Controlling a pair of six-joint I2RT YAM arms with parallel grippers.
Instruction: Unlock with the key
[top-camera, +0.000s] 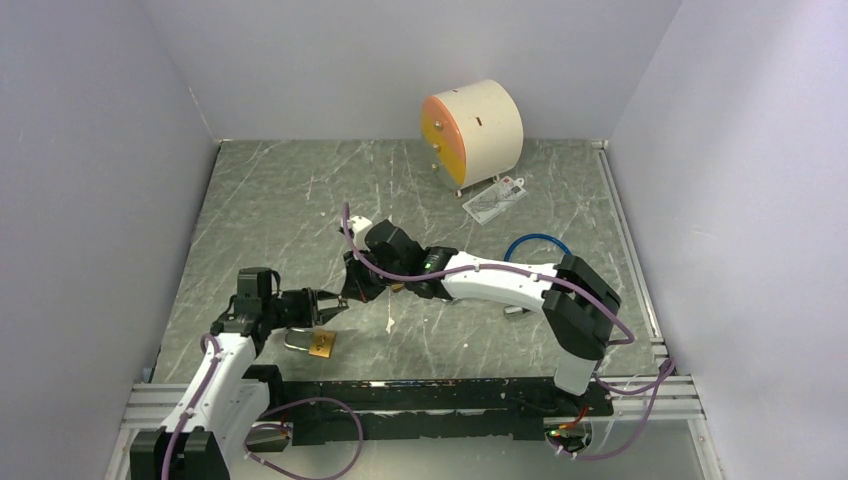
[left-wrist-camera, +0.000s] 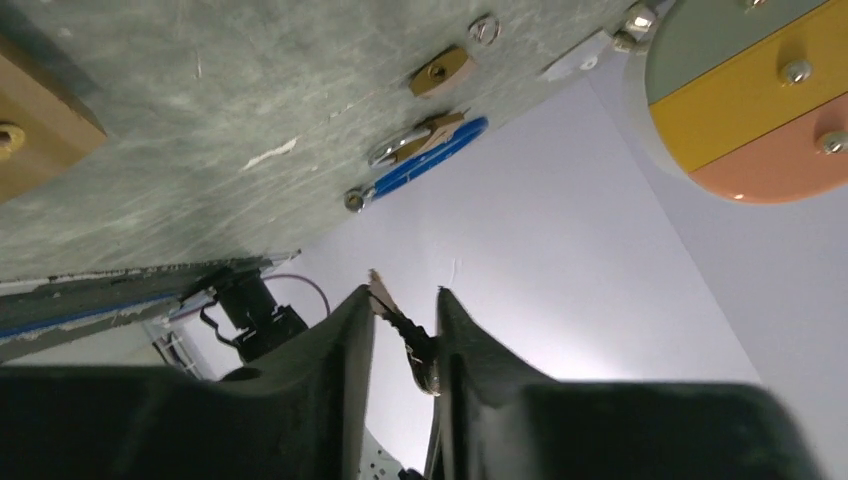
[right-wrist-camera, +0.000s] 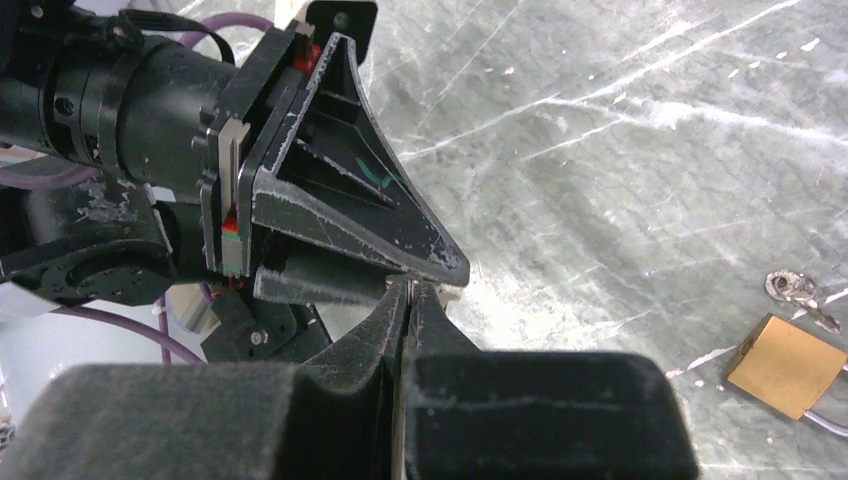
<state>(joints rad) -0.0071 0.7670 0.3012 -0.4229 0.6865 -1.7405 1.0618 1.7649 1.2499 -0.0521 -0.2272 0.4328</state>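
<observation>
A small key (left-wrist-camera: 405, 322) sits slantwise between the fingers of my left gripper (left-wrist-camera: 405, 292), its tip at one fingertip and its head against the other. In the top view the left gripper (top-camera: 335, 305) hovers just above a brass padlock (top-camera: 320, 345), which lies on the table. Another, smaller padlock shows in the right wrist view (right-wrist-camera: 790, 365). My right gripper (top-camera: 353, 290) meets the left one tip to tip. Its fingers (right-wrist-camera: 385, 320) are pressed together right under the left gripper's finger (right-wrist-camera: 400, 240). Only a thin pale sliver shows between them.
A round cream drawer box (top-camera: 472, 130) with orange and yellow fronts stands at the back, with a card (top-camera: 495, 200) beside it. A blue cable lock (top-camera: 537, 245) lies behind the right arm. A metal ring (right-wrist-camera: 790, 285) lies near the smaller padlock. Grey walls enclose the table.
</observation>
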